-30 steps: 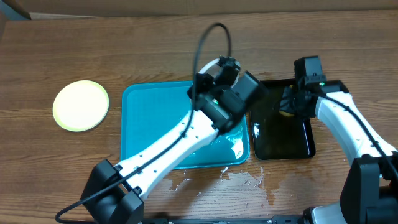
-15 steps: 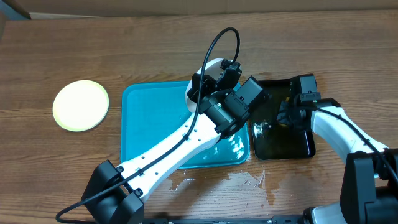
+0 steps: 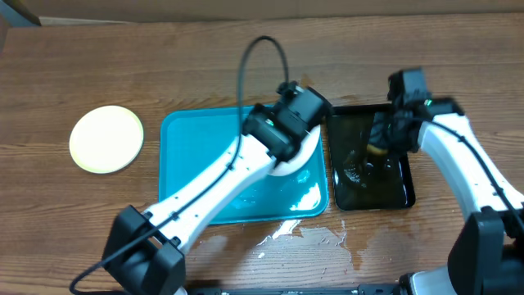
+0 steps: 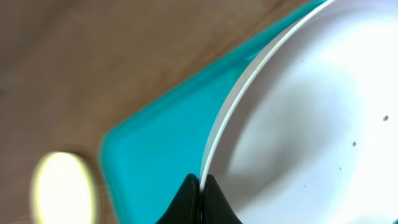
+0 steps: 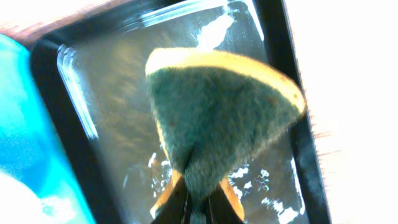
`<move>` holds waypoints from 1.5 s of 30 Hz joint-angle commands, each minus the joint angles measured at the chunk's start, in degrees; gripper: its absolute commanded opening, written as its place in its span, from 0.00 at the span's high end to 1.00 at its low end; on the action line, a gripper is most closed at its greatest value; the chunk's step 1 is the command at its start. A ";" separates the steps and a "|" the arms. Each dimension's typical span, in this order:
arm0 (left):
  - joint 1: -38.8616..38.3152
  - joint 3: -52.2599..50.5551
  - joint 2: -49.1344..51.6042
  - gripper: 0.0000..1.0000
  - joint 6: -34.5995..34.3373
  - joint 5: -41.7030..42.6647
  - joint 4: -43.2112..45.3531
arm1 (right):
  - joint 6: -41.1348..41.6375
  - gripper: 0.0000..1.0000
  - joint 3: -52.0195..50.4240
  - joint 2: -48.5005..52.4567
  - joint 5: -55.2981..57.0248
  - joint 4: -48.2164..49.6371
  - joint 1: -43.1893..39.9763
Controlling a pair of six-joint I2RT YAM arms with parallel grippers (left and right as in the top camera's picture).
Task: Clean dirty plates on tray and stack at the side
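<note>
In the left wrist view my left gripper point(image 4: 200, 182) is shut on the rim of a white plate point(image 4: 311, 112), which has a few small dark specks. It holds the plate tilted over the right part of the turquoise tray point(image 3: 188, 164). From overhead only a white crescent of this plate point(image 3: 304, 154) shows under the arm. A pale yellow plate point(image 3: 106, 138) lies on the table left of the tray. My right gripper point(image 5: 199, 205) is shut on a green and yellow sponge point(image 5: 217, 106), held over the black tray point(image 5: 273, 31).
The black tray point(image 3: 368, 176) stands right beside the turquoise tray and holds water. Spilled water point(image 3: 327, 238) lies on the wood in front of both trays. The left arm's black cable point(image 3: 250, 61) loops up over the tray's far edge.
The left arm has brought the white plate from the tray's far edge down over its right part. The right gripper dipped the sponge toward the black tray and came back up.
</note>
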 commanded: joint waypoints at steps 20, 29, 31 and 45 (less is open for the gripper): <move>12.55 -0.50 11.52 0.96 -2.21 26.32 -1.75 | -5.88 0.95 8.31 3.43 -17.51 0.42 21.07; 12.55 -0.50 11.78 0.96 -2.21 26.29 -2.25 | 1.40 0.96 8.31 13.11 -17.27 4.66 24.76; 12.55 -0.50 11.78 0.96 -2.21 26.16 -2.40 | 2.54 0.96 8.28 13.88 -17.27 4.81 24.76; 12.92 -0.50 11.78 0.96 -2.23 26.10 -2.60 | 2.84 0.39 7.82 18.84 -16.90 5.51 24.76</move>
